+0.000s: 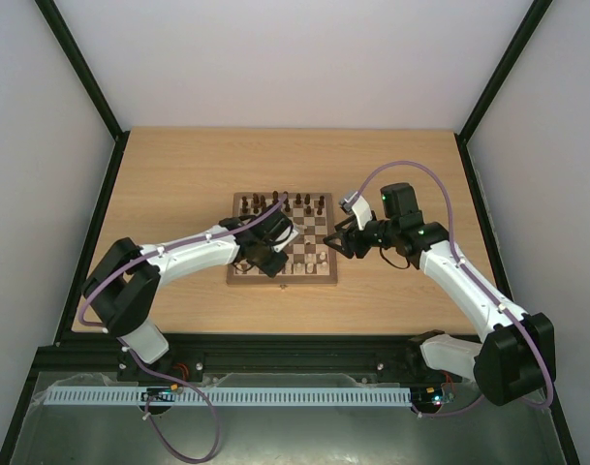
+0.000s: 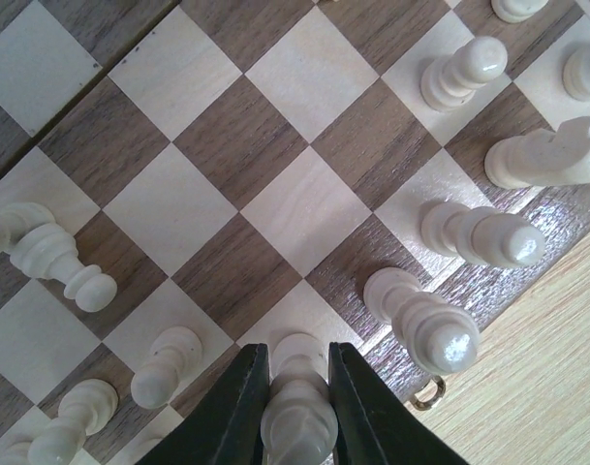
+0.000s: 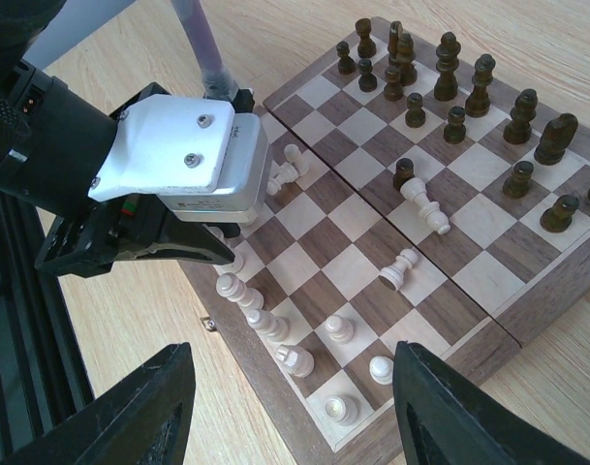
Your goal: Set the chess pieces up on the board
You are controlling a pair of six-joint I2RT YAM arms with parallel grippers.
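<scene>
The board (image 1: pixel 283 276) lies mid-table and fills the left wrist view (image 2: pixel 304 208). Dark chess pieces (image 3: pixel 448 68) stand along its far rows. Cream chess pieces (image 3: pixel 275 334) stand along the near edge. One cream piece (image 3: pixel 425 206) lies on its side and another (image 3: pixel 399 269) is tipped over mid-board. My left gripper (image 2: pixel 296 402) is over the near row (image 1: pixel 272 254), shut on an upright cream piece (image 2: pixel 299 421) whose base rests on a light square. My right gripper (image 3: pixel 290 407) hovers open and empty over the board's right near corner (image 1: pixel 335 242).
A small brass clasp (image 2: pixel 428 392) sticks out from the board's near edge. The light wood table (image 1: pixel 178 184) is fenced by a black frame (image 1: pixel 110 194) and pale walls. The two arms' wrists are about a board's width apart.
</scene>
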